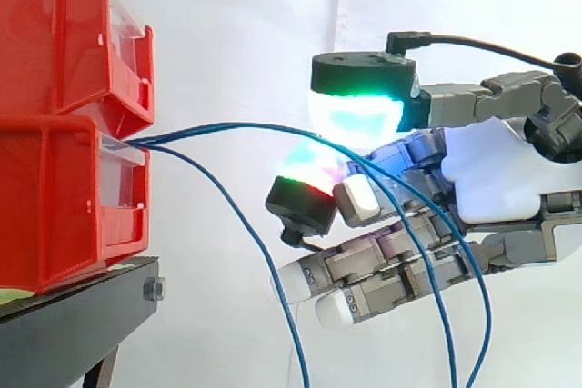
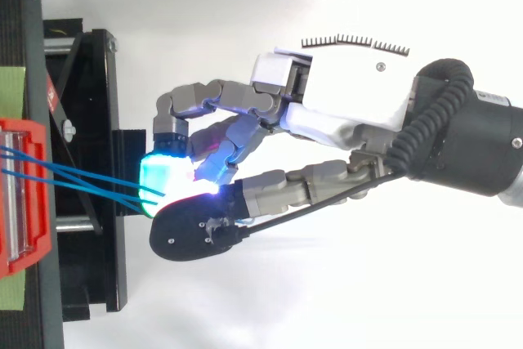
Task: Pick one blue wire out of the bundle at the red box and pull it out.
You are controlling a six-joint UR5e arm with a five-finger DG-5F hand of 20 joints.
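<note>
My grey-and-white jointed hand (image 1: 491, 170) reaches in from the right in the side view, palm side-on and fingers pointing towards the bins. It is closed in a narrow pinch. A thick pad glowing green and cyan (image 1: 355, 115) sits on top, and a pad glowing green and red (image 1: 309, 179) presses up from below. The thin blue wires (image 1: 236, 126) run through the slim gap between them. From above, the lower pad (image 2: 167, 176) meets the black-backed upper one, with a bright white glow where they touch. I cannot tell whether 1 wire or 2 are caught there.

My other fingers lie nearly straight underneath, their white tips (image 1: 300, 283) low and free. Behind the pinch, 2 of the wires bend down across these fingers and leave the bottom of the side view.

Past my fingertips the wires stretch leftward in a shallow arc, close together and clear of everything. 1 more blue wire (image 1: 260, 253) is apart from my hand and sags steeply from the bin to the bottom edge.

All the wires come out of the clear-fronted mouth of the lower red plastic bin (image 1: 55, 197). In the top view they fan out slightly inside its red rim (image 2: 33, 251). A second red plastic bin (image 1: 55, 34) is stacked on top of it. Both rest on a black metal stand (image 1: 82, 311). Behind everything hangs the plain white curtain (image 1: 236, 24).
</note>
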